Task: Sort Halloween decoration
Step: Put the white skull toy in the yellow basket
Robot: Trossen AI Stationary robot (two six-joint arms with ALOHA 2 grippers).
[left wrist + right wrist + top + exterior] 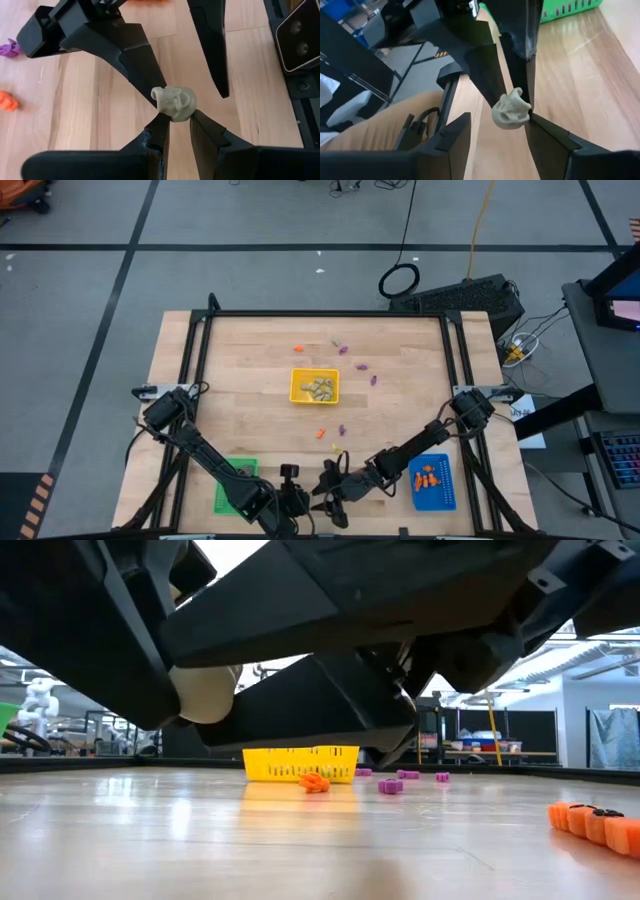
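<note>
A pale beige skull trinket [173, 102] hangs above the table's near edge, pinched in the left gripper [176, 125] fingers. The right gripper [495, 132] fingers stand wide around it. It looks light, hard and lumpy; flatter sides should grip best.

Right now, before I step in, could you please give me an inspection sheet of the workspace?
Surface: wooden table, no damage seen.
Job's things: pale skull held above the table; pale pieces in yellow tray; orange pieces in blue tray; purple trinkets and orange trinkets loose.
Clutter: nothing seen.
Grippers: left gripper shut on the skull; right gripper open astride it.
Cables: black coil and yellow cable on floor.
Surroundings: grey floor, taped lines.
</note>
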